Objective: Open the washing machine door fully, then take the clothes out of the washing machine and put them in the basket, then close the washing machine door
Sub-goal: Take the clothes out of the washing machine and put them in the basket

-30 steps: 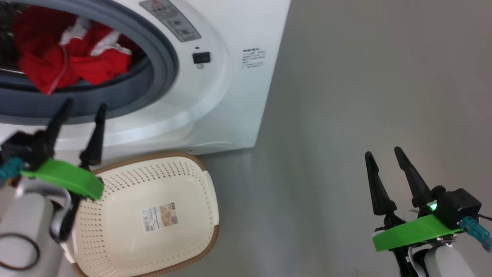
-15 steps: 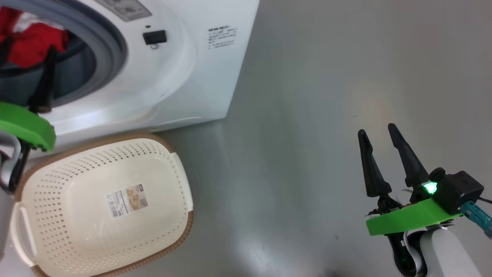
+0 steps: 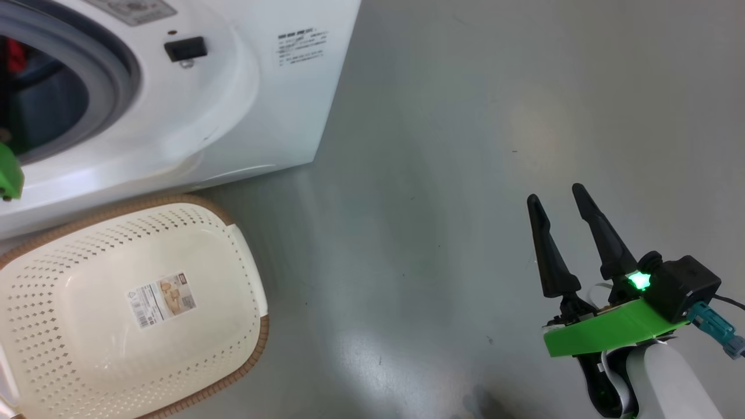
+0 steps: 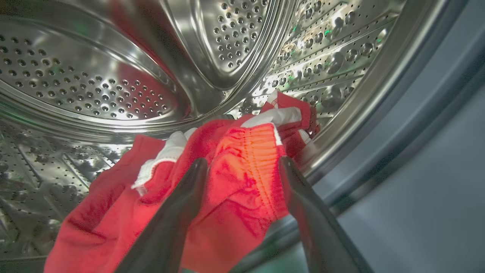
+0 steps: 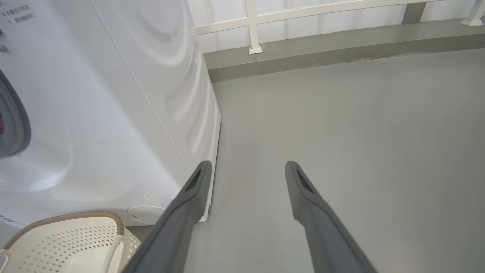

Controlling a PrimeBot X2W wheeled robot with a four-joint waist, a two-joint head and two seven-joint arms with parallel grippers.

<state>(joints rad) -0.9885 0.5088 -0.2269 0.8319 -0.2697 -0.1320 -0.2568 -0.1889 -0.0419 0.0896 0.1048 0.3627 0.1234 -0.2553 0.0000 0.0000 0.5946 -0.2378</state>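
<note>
From the head view we are looking down at the washing machine (image 3: 279, 116), which is taking up the upper left, its round opening ringed by a grey rubber seal (image 3: 116, 58). The basket (image 3: 75, 349) is sitting on the grey floor (image 3: 442, 174) just in front of the machine's base, at the lower left, and a paper label (image 3: 162, 300) is showing on its perforated bottom. A green bracket (image 3: 9, 174) is poking in at the far left edge, in front of the opening. The right gripper (image 3: 555, 195) is hovering over the floor at the lower right, well apart from the machine and the basket, its two dark fingers spread wide and holding nothing. From the left wrist view we are looking into the shiny perforated drum (image 4: 94, 87), where the left gripper (image 4: 243, 162) is sitting with its fingers wide apart. The clothes (image 4: 235, 182), bright red with white trim, are lying heaped on the drum's lower wall, and a bunched red fold is bulging up between the two fingers, unpinched; we cannot tell whether the fingers are pressing on it. From the right wrist view we are seeing the right fingers parted wide and pointing over the floor beside the machine's white side panel, with a corner of the basket's brown rim at the lower left and a white railing (image 5: 252, 26) running along the far edge.
</note>
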